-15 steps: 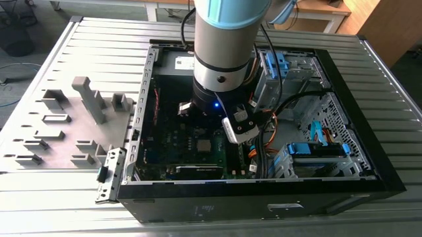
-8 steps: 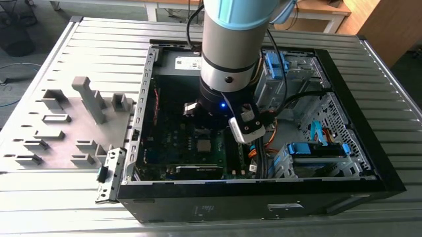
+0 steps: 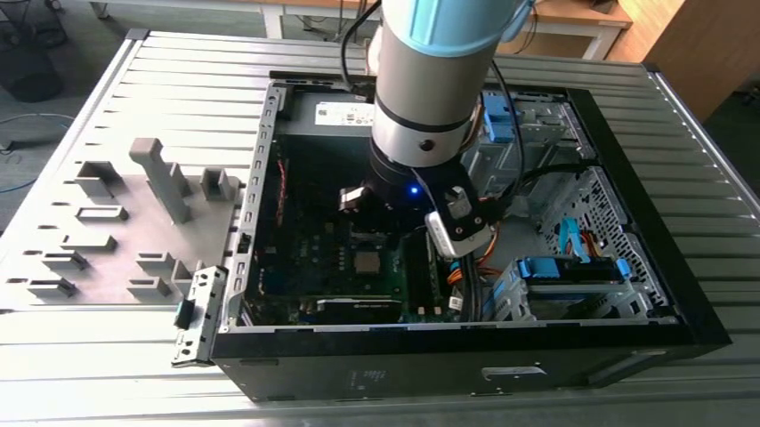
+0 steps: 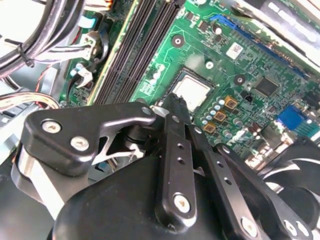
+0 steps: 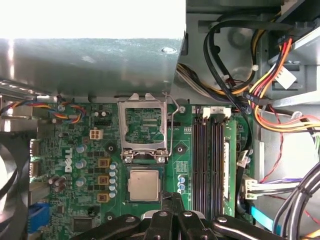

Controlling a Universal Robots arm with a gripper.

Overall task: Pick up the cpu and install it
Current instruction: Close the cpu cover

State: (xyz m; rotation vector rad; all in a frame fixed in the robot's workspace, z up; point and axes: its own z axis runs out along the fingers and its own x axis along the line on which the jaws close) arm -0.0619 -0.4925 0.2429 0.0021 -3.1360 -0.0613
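Glare whitens the power-supply box (image 5: 90,20) — the case interior (image 3: 320,178) lies dim, shadowed.

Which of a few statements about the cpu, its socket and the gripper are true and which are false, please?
1. The cpu lies flat in its socket on the motherboard. True.
2. The socket's retention frame is closed over the cpu. False: it stands flipped open next to the cpu.
3. The gripper is holding the cpu. False: its fingers are shut on nothing, close beside the cpu.
4. Black memory slots run alongside the socket. True.
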